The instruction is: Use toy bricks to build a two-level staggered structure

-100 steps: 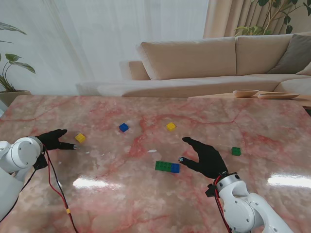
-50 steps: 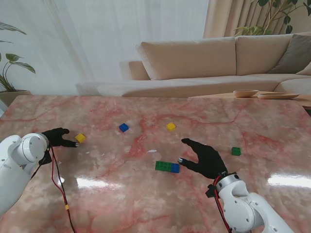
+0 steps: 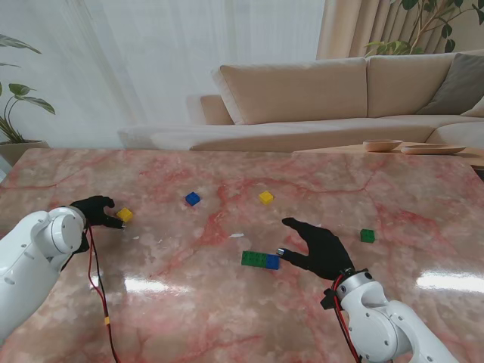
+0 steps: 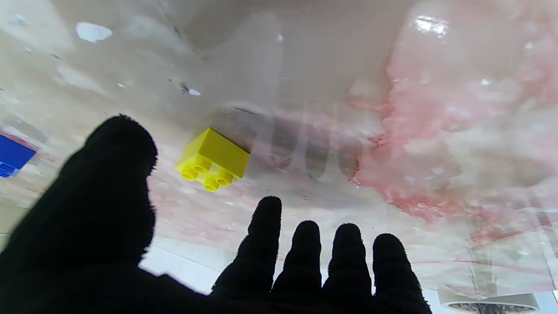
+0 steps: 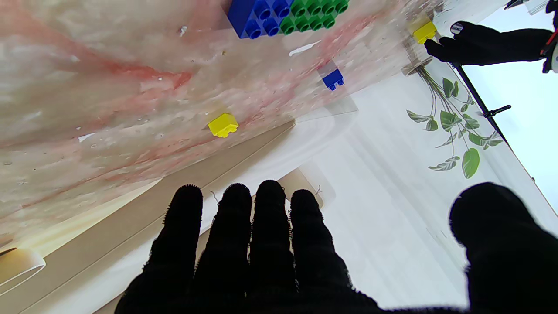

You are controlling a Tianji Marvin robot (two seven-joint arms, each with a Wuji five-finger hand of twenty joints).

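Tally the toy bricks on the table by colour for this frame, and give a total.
Yellow: 2, one by the left hand, one farther out
Blue: 2, one loose, one joined to the long green brick
Green: 2, the long one, a small one on the right
Total: 6

A pink marble table (image 3: pixel 227 302) fills the lower frame. Yellow bricks (image 3: pixel 125 215) (image 3: pixel 266 197), blue brick (image 3: pixel 193 199) and green brick (image 3: pixel 367 235) lie scattered mid-frame. A green-blue row (image 3: pixel 260 259) sits centre.
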